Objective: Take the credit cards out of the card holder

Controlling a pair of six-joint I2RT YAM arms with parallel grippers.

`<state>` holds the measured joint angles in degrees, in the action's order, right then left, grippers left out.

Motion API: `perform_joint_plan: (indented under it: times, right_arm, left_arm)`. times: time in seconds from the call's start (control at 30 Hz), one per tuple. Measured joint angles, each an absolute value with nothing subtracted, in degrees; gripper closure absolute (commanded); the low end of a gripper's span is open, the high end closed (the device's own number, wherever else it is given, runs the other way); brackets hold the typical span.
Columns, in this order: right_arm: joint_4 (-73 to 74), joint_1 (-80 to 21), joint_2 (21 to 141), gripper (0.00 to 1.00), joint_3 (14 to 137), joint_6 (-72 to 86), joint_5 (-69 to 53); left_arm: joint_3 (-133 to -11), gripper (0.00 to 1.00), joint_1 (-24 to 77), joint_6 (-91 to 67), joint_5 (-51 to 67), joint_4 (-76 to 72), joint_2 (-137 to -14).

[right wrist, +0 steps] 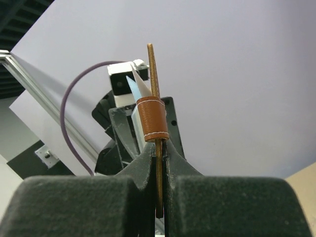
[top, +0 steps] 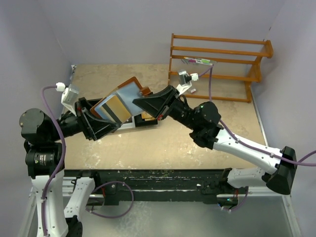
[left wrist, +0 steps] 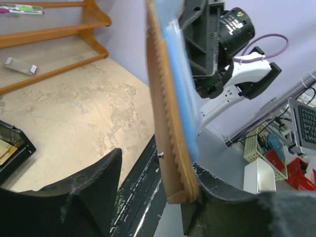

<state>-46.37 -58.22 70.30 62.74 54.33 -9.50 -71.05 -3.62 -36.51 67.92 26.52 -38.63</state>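
Right gripper (right wrist: pixel 159 157) clamps card holder (top: pixel 128 93); black tray (left wrist: pixel 18 135) beneath.

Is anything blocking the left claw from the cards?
No, nothing visible does. The right gripper holds the card holder up in the air, and its edge is right between the open fingers of the left gripper.

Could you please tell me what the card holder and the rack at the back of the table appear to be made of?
The card holder looks like smooth brown leather, with white stitching on its loop and a light blue lining; it could be imitation leather. The rack looks like wood with an orange-brown stain, judging by its square rails and warm colour.
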Motion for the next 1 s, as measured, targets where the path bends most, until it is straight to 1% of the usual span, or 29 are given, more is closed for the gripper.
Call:
perform_joint_plan:
  times: [0.2, 0.3, 0.43, 0.57, 0.6, 0.63, 0.67, 0.7, 0.77, 0.83, 0.87, 0.9, 1.0]
  right_arm:
    - [-48.10, -58.61, 72.58, 1.00, 61.12, 56.31, -9.41]
    - [-49.17, -58.89, 72.69, 1.00, 59.96, 56.84, -8.80]
    - [-51.44, -59.24, 72.25, 1.00, 57.87, 57.65, -7.62]
    - [-53.54, -59.35, 71.46, 1.00, 55.96, 58.50, -6.96]
    - [-54.19, -59.35, 71.37, 1.00, 55.55, 58.72, -6.96]
    - [-54.78, -59.35, 71.31, 1.00, 55.22, 59.00, -6.96]
    - [-55.31, -59.35, 71.29, 1.00, 54.85, 59.22, -6.94]
    - [-55.88, -59.35, 71.29, 0.99, 54.39, 59.44, -6.94]
    - [-56.12, -59.35, 71.31, 0.84, 53.84, 59.70, -6.92]
    - [-56.05, -59.35, 71.55, 0.65, 53.76, 60.25, -7.55]
    - [-55.88, -59.35, 71.64, 0.58, 53.76, 60.73, -8.32]
    - [-55.07, -59.33, 71.64, 0.52, 53.76, 60.80, -8.95]
    - [-49.69, -58.57, 71.66, 0.42, 54.41, 60.14, -10.76]
  left_arm:
    - [-70.85, 0.56, -3.62, -39.99, 70.30, 22.79, -38.65]
    - [-70.85, 0.61, -3.62, -40.97, 71.02, 21.67, -38.72]
    - [-70.85, 0.71, -3.62, -41.43, 72.99, 20.53, -39.31]
    - [-70.87, 0.83, -3.62, -41.39, 74.30, 20.62, -40.58]
    - [-70.91, 0.86, -3.62, -40.99, 74.39, 21.06, -40.95]
    - [-71.07, 0.96, -3.62, -40.38, 74.37, 22.02, -41.30]
    - [-71.42, 1.00, -3.62, -39.22, 74.35, 23.29, -41.67]
    - [-72.27, 1.00, -3.62, -37.39, 74.15, 25.65, -42.19]
    - [-74.35, 1.00, -3.60, -32.97, 73.17, 31.03, -43.00]
    - [-77.01, 1.00, -3.51, -27.73, 71.40, 36.97, -43.81]
    - [-78.94, 1.00, -3.49, -24.34, 69.60, 40.47, -44.38]
    - [-80.12, 1.00, -3.49, -22.33, 68.40, 42.35, -44.80]
    - [-83.94, 1.00, -3.49, -14.98, 64.51, 49.08, -46.44]
